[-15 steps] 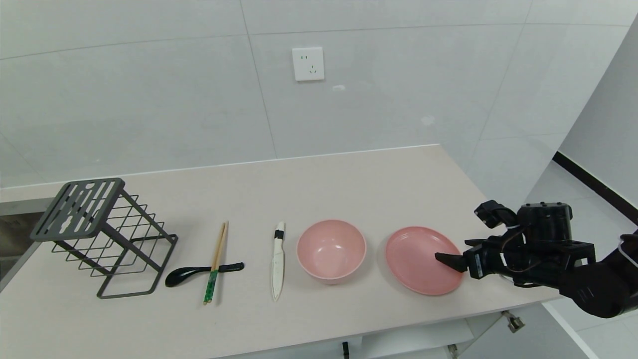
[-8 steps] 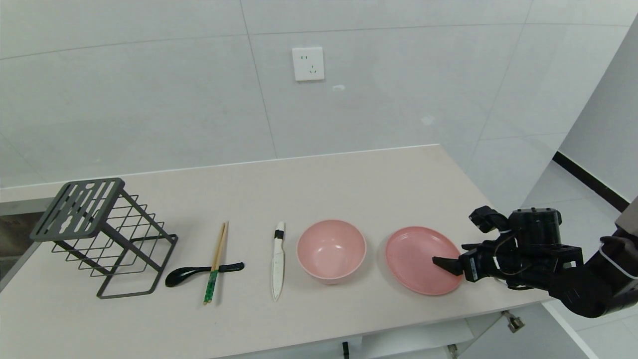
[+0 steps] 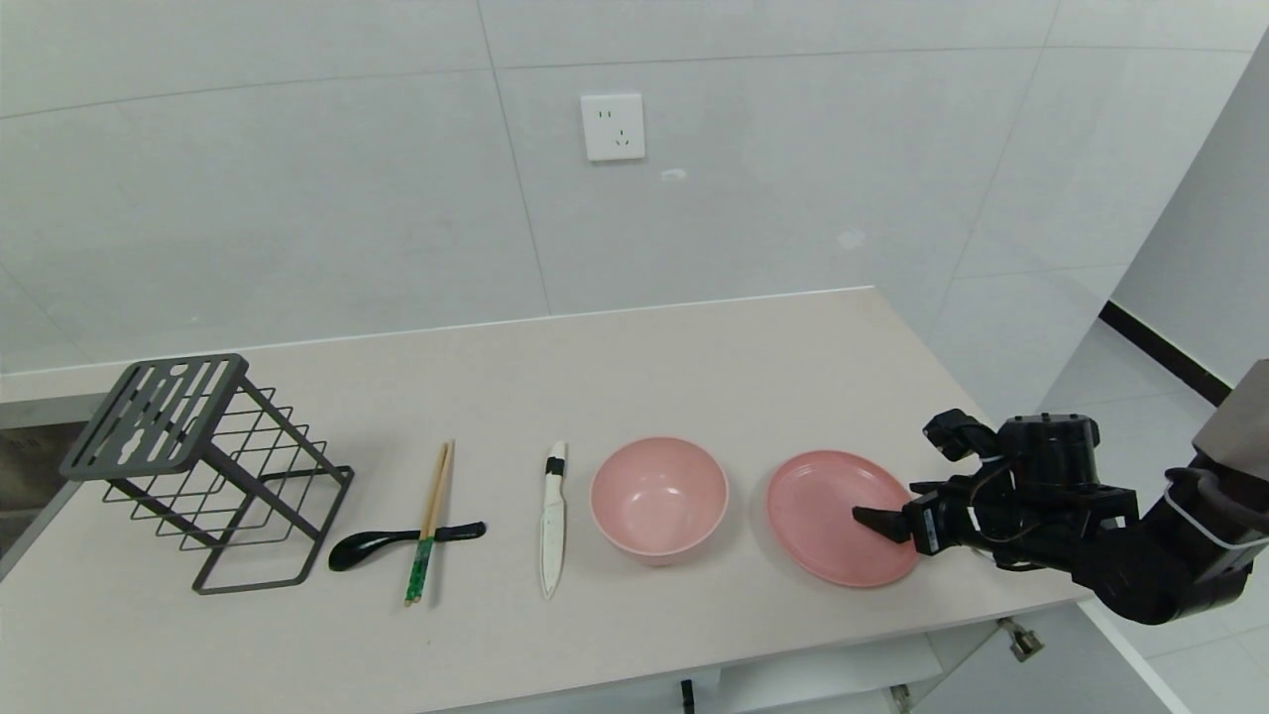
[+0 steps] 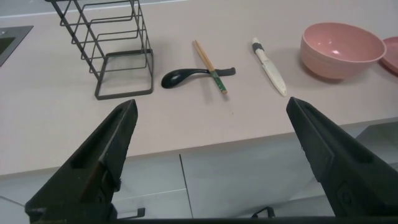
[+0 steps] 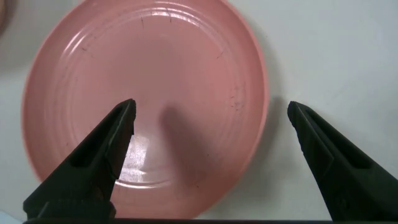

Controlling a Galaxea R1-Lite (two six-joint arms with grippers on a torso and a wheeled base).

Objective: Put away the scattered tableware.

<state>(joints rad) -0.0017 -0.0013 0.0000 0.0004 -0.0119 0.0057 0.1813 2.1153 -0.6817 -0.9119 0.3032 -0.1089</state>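
Observation:
A pink plate lies on the counter at the right, beside a pink bowl. Further left lie a white knife, a pair of chopsticks crossing a black spoon, and a dark wire rack. My right gripper hovers open low over the plate's right edge. In the right wrist view, the right gripper straddles the rim of the plate: one finger is above the dish, the other above the bare counter. My left gripper stands open, held back off the counter's front edge.
The left wrist view shows the rack, spoon, chopsticks, knife and bowl in a row. The counter's right edge drops off to the right of the plate. A sink corner sits beyond the rack.
My right gripper has slid a little to the left, further over the plate, staying open. The tableware has not moved.

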